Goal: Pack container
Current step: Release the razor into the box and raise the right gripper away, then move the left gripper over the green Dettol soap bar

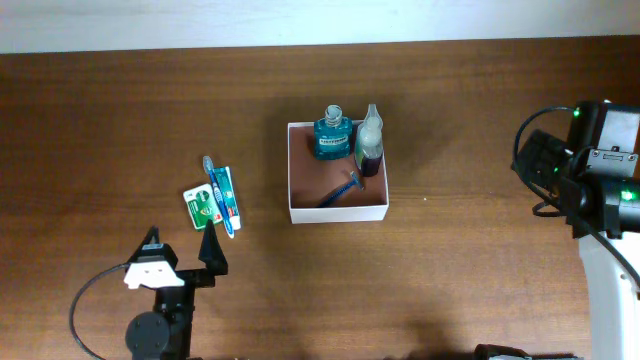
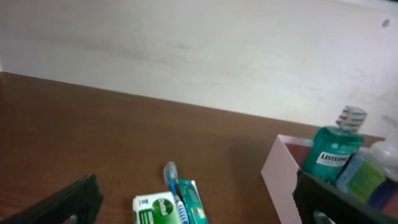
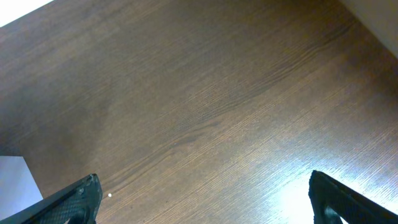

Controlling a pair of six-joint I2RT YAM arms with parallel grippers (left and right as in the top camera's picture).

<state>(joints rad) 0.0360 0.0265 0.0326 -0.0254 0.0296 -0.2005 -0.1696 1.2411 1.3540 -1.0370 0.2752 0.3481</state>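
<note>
The container, a square white-walled box with a brownish-pink inside, sits at the table's middle. In it are a teal mouthwash bottle, a clear bottle with dark liquid and a blue razor. Left of it on the table lie a green soap box, a blue toothbrush and a teal toothpaste tube. My left gripper is open and empty, just in front of these three. In the left wrist view the gripper frames the soap box, toothbrush and container wall. My right gripper is open and empty at the far right.
The right wrist view shows the open right gripper over bare brown tabletop, with a white corner at the lower left edge. A pale wall runs behind the table's far edge. The mouthwash bottle also shows in the left wrist view.
</note>
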